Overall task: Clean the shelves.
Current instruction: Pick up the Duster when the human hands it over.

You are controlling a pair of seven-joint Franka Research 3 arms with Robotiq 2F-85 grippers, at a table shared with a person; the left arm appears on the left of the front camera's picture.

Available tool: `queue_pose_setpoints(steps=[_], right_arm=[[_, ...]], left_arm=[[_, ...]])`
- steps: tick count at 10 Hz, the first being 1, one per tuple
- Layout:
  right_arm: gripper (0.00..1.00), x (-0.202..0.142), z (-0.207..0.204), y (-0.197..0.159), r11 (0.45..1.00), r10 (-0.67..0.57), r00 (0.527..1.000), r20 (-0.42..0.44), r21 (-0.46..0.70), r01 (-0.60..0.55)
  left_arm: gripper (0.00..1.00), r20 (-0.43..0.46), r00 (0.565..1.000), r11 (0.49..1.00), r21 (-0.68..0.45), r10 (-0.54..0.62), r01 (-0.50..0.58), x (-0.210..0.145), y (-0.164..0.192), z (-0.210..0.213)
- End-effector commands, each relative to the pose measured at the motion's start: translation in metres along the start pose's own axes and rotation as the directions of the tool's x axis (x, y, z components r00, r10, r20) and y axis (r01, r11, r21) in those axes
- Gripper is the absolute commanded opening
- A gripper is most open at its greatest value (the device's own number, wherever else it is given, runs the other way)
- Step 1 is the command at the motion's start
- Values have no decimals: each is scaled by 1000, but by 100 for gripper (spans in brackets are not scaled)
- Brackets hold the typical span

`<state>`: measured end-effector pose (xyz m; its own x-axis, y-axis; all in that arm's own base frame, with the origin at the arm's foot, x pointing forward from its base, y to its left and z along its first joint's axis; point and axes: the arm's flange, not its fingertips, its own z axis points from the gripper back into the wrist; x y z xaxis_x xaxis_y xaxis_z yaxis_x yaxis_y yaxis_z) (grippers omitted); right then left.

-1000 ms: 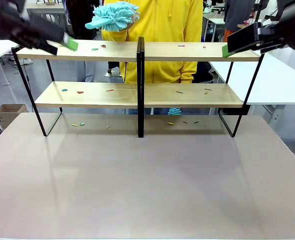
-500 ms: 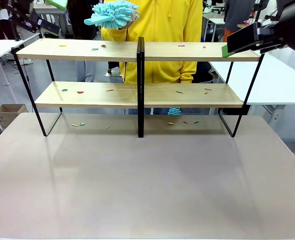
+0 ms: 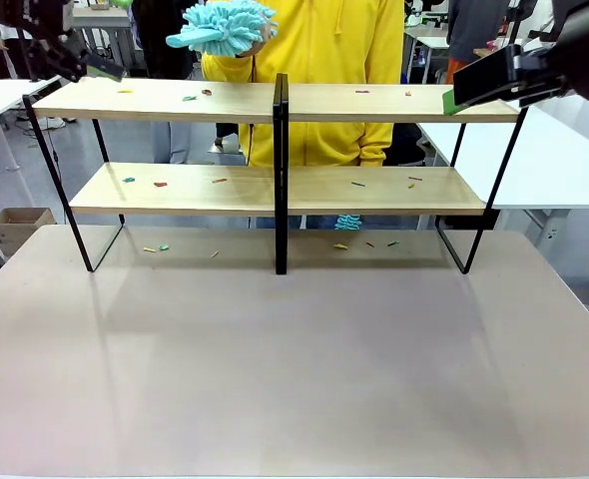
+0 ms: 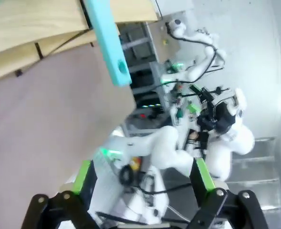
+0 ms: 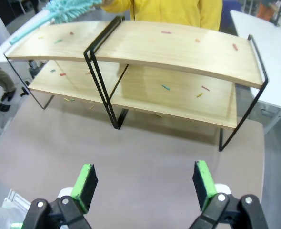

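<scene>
The shelves [image 3: 374, 190] stand at the table's far side, two light-wood boards on a black frame, with small coloured scraps on both boards. A person in yellow holds a fluffy teal duster [image 3: 225, 25] over the top board, left of the centre upright. My left gripper [image 3: 110, 40] hovers open just above the top board's left end, holding nothing; in the left wrist view its fingers [image 4: 85, 176] are spread, and the duster's teal handle [image 4: 107, 43] crosses the shelves [image 4: 31, 24]. My right gripper [image 3: 464, 95] is open at the top board's right end. From above, its pads [image 5: 202, 183] frame the shelves [image 5: 178, 50] and the duster [image 5: 66, 9].
More scraps lie on the grey-brown tabletop [image 3: 275, 349] under the rack, near the scraps [image 3: 155, 247]. A small teal fluffy piece [image 3: 349, 222] shows behind the lower board. White tables [image 3: 564, 160] stand to both sides, and a cardboard box [image 3: 15, 225] sits on the floor at left.
My left gripper lifted off the top board's left end, rose toward the upper left corner, then came slightly back down. The right gripper and the duster have barely moved.
</scene>
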<state>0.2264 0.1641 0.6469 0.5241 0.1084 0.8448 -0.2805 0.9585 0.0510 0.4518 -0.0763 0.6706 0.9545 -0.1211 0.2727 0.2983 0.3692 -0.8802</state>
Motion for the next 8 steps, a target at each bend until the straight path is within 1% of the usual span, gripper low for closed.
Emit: queue_pose_setpoints(steps=[1,2,3,5,6,8], right_arm=[[100,0,1,0,1000,-5,1000,2,0,5],[100,0,1,0,1000,-5,1000,2,0,5],[100,0,1,0,1000,-5,1000,2,0,5],[100,0,1,0,1000,-5,1000,2,0,5],[100,0,1,0,1000,-5,1000,2,0,5],[100,0,1,0,1000,-5,1000,2,0,5]], left_arm=[[100,87,983,987,0,159,-159,47,-14,-1],[100,124,962,968,21,244,-249,66,-6,-8],[100,151,946,953,58,287,-299,81,4,-19],[100,231,931,941,121,281,-314,92,9,-34],[100,266,929,940,152,258,-305,93,8,-40],[100,259,933,937,179,249,-300,94,6,-50]])
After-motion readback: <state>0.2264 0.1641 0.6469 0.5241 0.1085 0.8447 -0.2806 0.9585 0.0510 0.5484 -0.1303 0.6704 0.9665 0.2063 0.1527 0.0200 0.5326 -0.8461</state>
